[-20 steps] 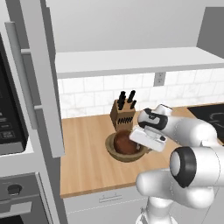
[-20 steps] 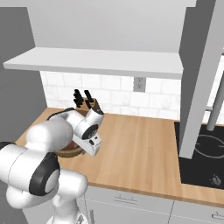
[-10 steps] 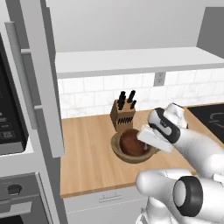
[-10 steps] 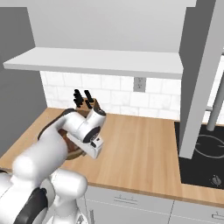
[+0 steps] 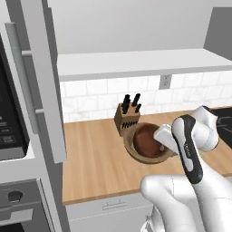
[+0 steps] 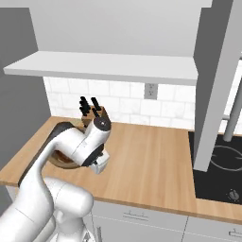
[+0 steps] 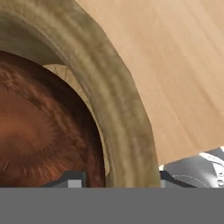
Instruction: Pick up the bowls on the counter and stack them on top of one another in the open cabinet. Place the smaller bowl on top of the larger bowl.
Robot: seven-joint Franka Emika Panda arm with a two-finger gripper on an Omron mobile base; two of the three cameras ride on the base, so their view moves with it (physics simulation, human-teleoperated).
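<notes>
Wooden bench [image 5: 95, 158] under white tiles carries the knife block [image 5: 127, 118], with both bowls at its 5 o'clock. My gripper [image 5: 164, 146] straddles the tan bowl [image 7: 118, 100] rim, partly open, one finger inside, one outside. The small bowl [image 7: 39, 135] sits nested inside it. Whether I'm pinching the rim, I cannot tell.

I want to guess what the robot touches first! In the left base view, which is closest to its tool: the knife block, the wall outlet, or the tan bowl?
1. Tan bowl, right at the tool.
2. Knife block, behind the bowl.
3. Wall outlet, up on the tiles.
</notes>
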